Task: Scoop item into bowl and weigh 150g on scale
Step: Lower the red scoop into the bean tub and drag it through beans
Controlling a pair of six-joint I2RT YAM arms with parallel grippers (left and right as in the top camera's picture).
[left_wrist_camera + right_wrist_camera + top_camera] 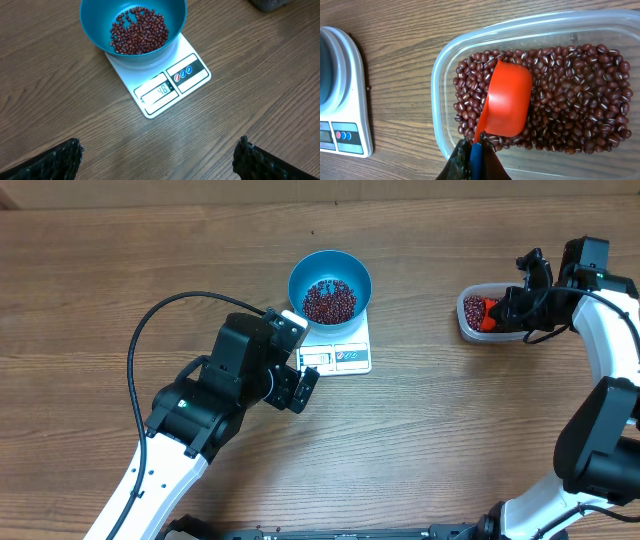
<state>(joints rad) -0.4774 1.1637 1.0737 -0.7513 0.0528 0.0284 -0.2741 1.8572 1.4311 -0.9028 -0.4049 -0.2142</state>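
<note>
The right tool (pixel 472 162) is mostly cut off at the bottom of its wrist view; we see it clamped on the handle of the red scoop (pixel 507 100), whose upturned back hides its contents. The scoop lies in the clear tub (pixel 440 75) of beans (pixel 570 100). The blue bowl (pixel 92 30), a heap of them inside, sits on the scale (pixel 194 52) on the bench (pixel 100 260). The left tool (pixel 159 147) hangs open nearby.

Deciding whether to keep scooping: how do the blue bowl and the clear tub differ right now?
The blue bowl is round and opaque; the clear tub is rectangular with rounded corners and see-through. The bowl sits on the scale; the tub rests straight on the table. The bowl holds a small patch of beans on its bottom; the tub's floor is covered, with an orange scoop among them. Both hold the same red-brown beans.
</note>
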